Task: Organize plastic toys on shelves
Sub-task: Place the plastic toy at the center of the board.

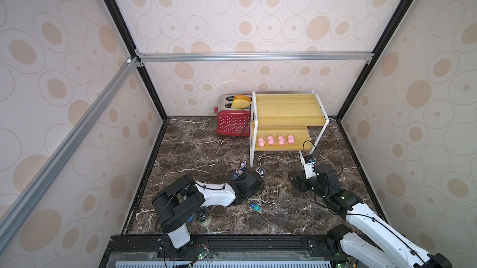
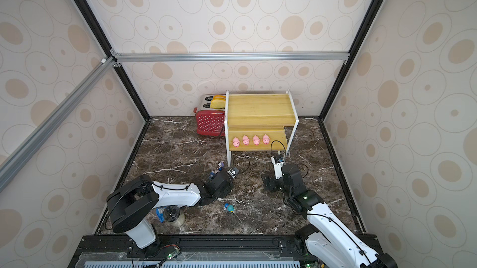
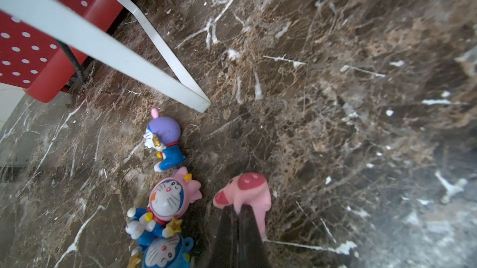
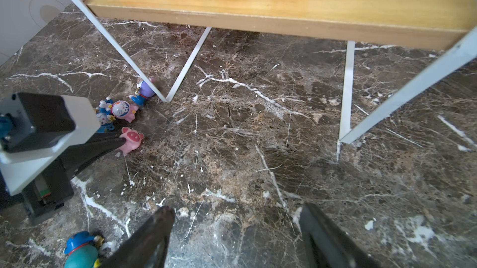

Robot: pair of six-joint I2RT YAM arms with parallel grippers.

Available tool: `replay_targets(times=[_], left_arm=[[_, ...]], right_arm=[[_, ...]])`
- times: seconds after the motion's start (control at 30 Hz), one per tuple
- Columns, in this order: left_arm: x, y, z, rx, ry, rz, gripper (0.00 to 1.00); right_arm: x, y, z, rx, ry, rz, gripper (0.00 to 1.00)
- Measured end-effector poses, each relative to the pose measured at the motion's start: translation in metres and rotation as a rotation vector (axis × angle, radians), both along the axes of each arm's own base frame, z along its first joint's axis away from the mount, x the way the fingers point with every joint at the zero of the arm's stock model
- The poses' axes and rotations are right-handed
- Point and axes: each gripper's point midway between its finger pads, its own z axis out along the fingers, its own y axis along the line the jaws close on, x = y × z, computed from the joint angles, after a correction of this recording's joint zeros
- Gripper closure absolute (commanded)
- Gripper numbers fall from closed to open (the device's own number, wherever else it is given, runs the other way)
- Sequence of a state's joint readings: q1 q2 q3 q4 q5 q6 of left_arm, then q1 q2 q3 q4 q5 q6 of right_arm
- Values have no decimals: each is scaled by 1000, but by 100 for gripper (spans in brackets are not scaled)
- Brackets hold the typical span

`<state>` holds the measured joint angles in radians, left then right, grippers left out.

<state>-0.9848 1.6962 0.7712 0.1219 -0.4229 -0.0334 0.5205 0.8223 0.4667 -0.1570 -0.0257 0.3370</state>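
One pink pig (image 3: 245, 189) is at the tips of the shut left gripper (image 3: 238, 208), just beside some little cat toys (image 1: 238, 173) near the middle of a top view. Four more pigs (image 1: 276, 140) stand in a row on the low board of the shelves (image 1: 302, 140), right of middle. The right gripper (image 4: 236, 217) is wide apart, holding nothing.

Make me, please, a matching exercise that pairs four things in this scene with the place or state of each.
Things:
1. four pigs
2. fifth pig
3. toaster
4. right gripper

Places or states:
A. open, holding nothing
B. at the tips of the shut left gripper
C. in a row on the lower board
D. standing beside the rack

Pairs: 1-C, 2-B, 3-D, 4-A
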Motion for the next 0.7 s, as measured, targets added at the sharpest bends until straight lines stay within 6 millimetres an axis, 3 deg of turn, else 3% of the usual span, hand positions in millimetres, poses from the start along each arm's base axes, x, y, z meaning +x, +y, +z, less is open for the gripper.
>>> replay_targets(times=[0.37, 0.7], left_arm=[[-19, -10, -3, -17, 23, -39, 84], [-57, -14, -18, -41, 124, -104, 61]], right_arm=[[1, -1, -2, -8, -4, -4, 18], [1, 0, -8, -22, 1, 10, 17]])
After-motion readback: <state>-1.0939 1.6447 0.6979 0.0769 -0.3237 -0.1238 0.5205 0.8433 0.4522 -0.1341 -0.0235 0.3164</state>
